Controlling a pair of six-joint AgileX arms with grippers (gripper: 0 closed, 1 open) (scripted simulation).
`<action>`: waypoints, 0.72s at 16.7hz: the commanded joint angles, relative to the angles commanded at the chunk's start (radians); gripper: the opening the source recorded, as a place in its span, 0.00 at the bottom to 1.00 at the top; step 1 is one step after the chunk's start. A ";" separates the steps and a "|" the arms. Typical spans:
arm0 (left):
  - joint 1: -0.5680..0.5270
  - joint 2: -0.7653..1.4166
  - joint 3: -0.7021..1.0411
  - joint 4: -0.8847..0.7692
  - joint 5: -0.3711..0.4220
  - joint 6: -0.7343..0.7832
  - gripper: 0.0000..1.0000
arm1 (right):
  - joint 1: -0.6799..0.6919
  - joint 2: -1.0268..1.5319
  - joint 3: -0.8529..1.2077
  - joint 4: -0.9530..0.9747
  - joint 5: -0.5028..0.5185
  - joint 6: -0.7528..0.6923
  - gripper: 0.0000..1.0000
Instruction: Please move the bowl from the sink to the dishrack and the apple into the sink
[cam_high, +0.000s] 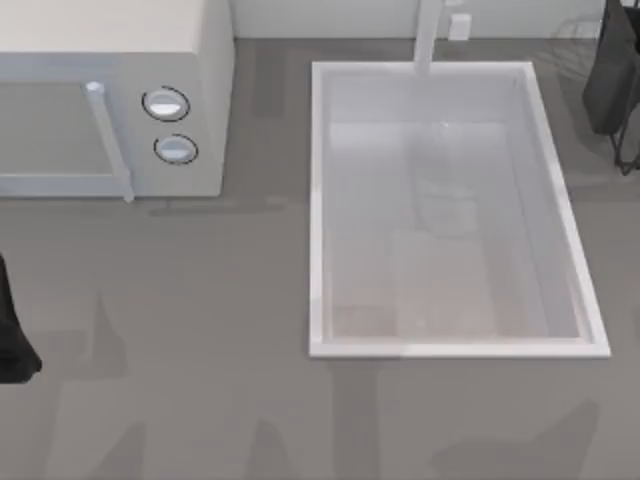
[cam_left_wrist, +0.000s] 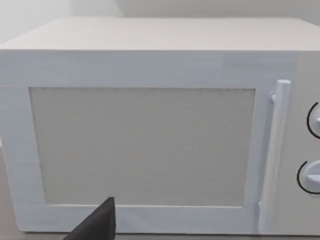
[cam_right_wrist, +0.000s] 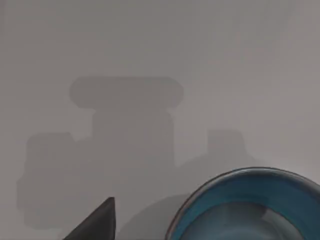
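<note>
My right gripper (cam_high: 612, 80) hangs over bare counter, bowl (cam_right_wrist: 250, 205) just below; jaw state unclear, so I should settle the bowl squarely in the dishrack wires before backing off.

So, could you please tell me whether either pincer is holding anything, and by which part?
It cannot be told: the blue bowl sits close below the right wrist camera, but no hold on it is visible.

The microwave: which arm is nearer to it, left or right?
Left. The left arm is at the table's left edge, facing the microwave; the right arm is at the far right, beyond the sink.
</note>
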 joint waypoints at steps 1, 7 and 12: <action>0.000 0.000 0.000 0.000 0.000 0.000 1.00 | -0.030 0.097 0.062 -0.063 0.001 -0.028 1.00; 0.000 0.000 0.000 0.000 0.000 0.000 1.00 | -0.181 0.605 0.385 -0.390 0.003 -0.176 1.00; 0.000 0.000 0.000 0.000 0.000 0.000 1.00 | -0.242 0.801 0.522 -0.525 -0.001 -0.239 1.00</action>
